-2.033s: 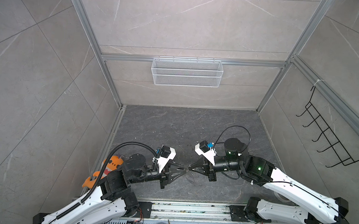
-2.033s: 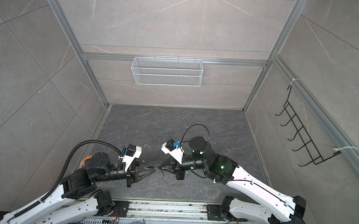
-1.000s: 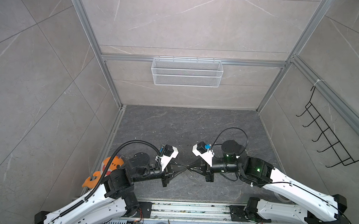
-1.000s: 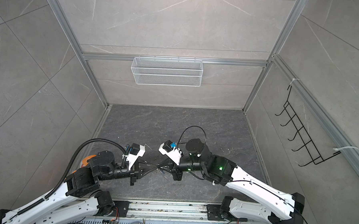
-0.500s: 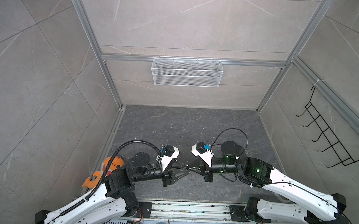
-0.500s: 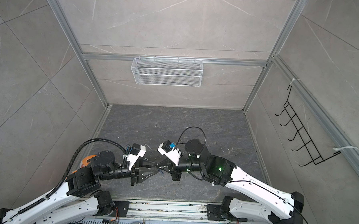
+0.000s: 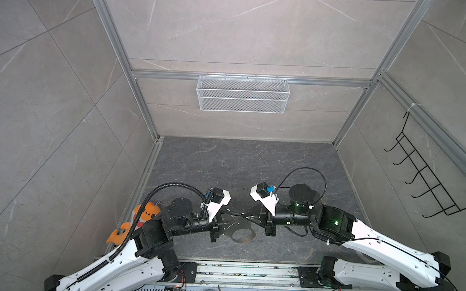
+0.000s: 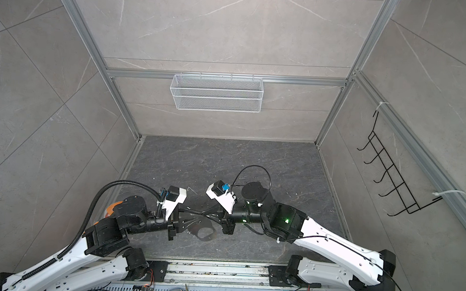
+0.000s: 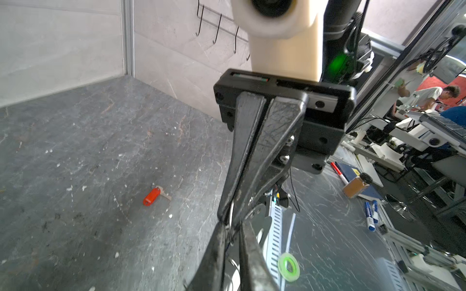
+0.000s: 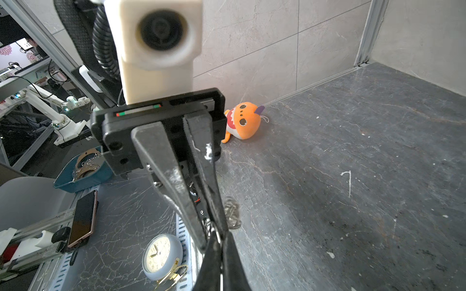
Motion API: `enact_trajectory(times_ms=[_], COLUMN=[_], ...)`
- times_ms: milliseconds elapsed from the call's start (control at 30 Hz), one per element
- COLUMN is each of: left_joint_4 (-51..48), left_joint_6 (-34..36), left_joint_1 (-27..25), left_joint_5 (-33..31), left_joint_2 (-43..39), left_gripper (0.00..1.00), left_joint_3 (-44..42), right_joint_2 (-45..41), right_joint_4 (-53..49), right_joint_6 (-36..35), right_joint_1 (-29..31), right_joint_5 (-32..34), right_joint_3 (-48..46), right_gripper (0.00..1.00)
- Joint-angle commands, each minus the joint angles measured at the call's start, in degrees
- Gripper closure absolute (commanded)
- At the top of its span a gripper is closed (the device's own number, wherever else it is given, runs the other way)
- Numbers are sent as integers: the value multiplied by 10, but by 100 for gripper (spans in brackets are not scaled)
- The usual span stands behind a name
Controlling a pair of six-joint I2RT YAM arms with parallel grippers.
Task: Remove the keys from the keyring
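My left gripper and right gripper meet tip to tip high over the front of the floor, the right shut and the left nearly so. The keyring, a flat grey plate with an oval hole, hangs just under the meeting tips in both top views. In the left wrist view the left gripper pinches a thin wire piece of it beside the plate. The right gripper pinches the same spot. A silver chain lies heaped on the floor below. One of the keys, with a red tag, lies loose on the floor.
An orange plush toy sits against the left wall. A white wire basket hangs on the back wall and a black hook rack on the right wall. A clock and a green tape roll lie beyond the front rail.
The left gripper was further open half a second ago and is now closing at the right gripper's tips. Both arms have barely moved over the last second.
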Motion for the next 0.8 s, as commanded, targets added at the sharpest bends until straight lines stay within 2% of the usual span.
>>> enact_trajectory(times_ms=[0, 100, 367, 500, 600, 700, 767], left_joint_4=[7, 6, 21, 25, 31, 33, 32], left_joint_6=[7, 8, 12, 14, 12, 11, 10], left_joint_1=[-5, -4, -5, -5, -5, -5, -5], left_joint_5=[6, 3, 15, 20, 28, 25, 23], left_joint_2=[6, 2, -14, -16, -17, -21, -24], left_gripper=[91, 100, 100, 100, 100, 100, 100], left_joint_3=[11, 11, 1, -2, -2, -3, -3], right_joint_2=[-7, -7, -19, -26, -25, -27, -28], right_joint_4=[49, 50, 56, 61, 61, 66, 69], right_joint_6=[11, 12, 12, 13, 15, 17, 17], right_joint_1=[5, 5, 6, 6, 6, 6, 6], right_joint_5=[-1, -5, -23, -33, -32, -30, -29], right_joint_3=[0, 1, -8, -17, -22, -28, -31], right_gripper=[100, 100, 100, 91, 89, 80, 79])
